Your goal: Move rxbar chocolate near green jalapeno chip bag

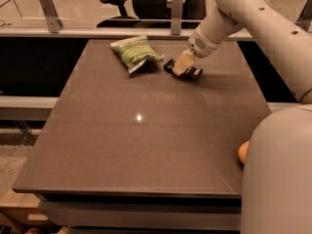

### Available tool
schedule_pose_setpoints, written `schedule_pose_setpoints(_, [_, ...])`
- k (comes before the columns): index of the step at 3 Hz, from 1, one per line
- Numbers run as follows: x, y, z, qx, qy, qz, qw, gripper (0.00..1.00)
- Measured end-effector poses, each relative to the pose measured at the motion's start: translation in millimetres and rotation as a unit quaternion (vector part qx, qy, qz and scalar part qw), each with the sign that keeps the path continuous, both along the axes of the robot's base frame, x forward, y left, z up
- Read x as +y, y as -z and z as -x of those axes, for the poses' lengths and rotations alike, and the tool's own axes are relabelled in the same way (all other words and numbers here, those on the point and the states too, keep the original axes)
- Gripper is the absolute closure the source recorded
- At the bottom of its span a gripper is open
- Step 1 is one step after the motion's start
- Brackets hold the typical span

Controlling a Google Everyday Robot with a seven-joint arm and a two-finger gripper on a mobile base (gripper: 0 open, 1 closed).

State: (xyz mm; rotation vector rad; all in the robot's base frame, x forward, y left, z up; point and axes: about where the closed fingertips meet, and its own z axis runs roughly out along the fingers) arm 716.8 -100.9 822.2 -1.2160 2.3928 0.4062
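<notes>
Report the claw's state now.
Claw: down at the flat black foil bar wrapper beside the crinkled green snack bag; open or closed cannot be told.

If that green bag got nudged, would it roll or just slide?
Probably slide: the green jalapeno chip bag lies flat and crinkled. It looks puffy, so likely light and crushable. The gripper is down at the rxbar chocolate beside it.

Office-type space, prob. lab: swivel chair (pixel 117 0) behind glass partition (pixel 87 11) w/ metal posts (pixel 48 9), dark counter (pixel 146 150) up front. Gripper (pixel 182 68) low over counter's far side.
</notes>
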Motion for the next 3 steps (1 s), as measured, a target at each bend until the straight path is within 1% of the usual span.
schedule_pose_setpoints(1, [1.8,2.7,-0.3,0.002,-0.001,0.0,1.0,0.13])
schedule_pose_setpoints(2, [2.3,2.7,-0.4,0.002,-0.002,0.0,1.0,0.0])
schedule_pose_setpoints(3, [2.4,2.8,-0.4,0.003,-0.002,0.0,1.0,0.0])
